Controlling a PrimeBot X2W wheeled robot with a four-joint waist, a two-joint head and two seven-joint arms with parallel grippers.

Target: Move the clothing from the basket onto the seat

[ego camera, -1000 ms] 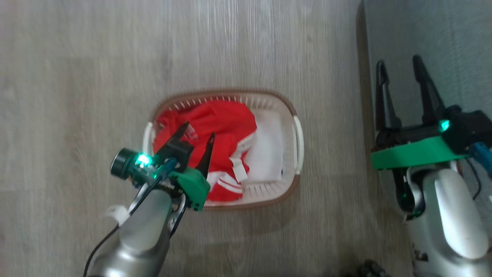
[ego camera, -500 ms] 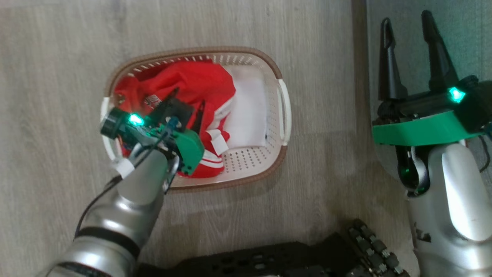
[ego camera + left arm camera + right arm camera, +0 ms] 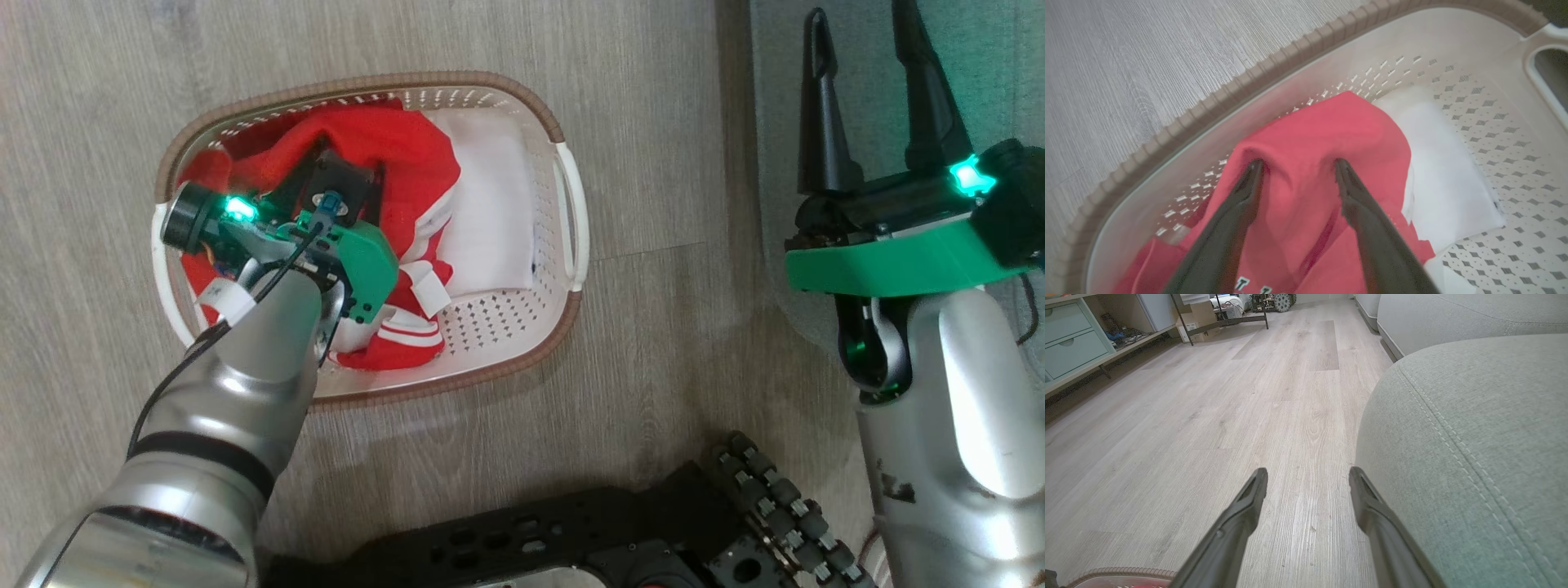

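pale wood-grain floor (image 3: 653, 122) carried the basket (image 3: 522, 359), its long axis running across the head view, a handle at either end. red clothing (image 3: 400, 155) lay heaped in its left half. left gripper (image 3: 1298, 163), fingers spread, had sunk deeper into the fabric than before; right gripper (image 3: 861, 33) hung spread by the edge of the seat (image 3: 1474, 437).

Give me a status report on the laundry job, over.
Left gripper open, fingertips pressed into red shiny sportswear garment inside cream perforated plastic basket. Right gripper open, empty, beside grey-green fabric sofa cushion. Flat white sheet alongside, untouched.
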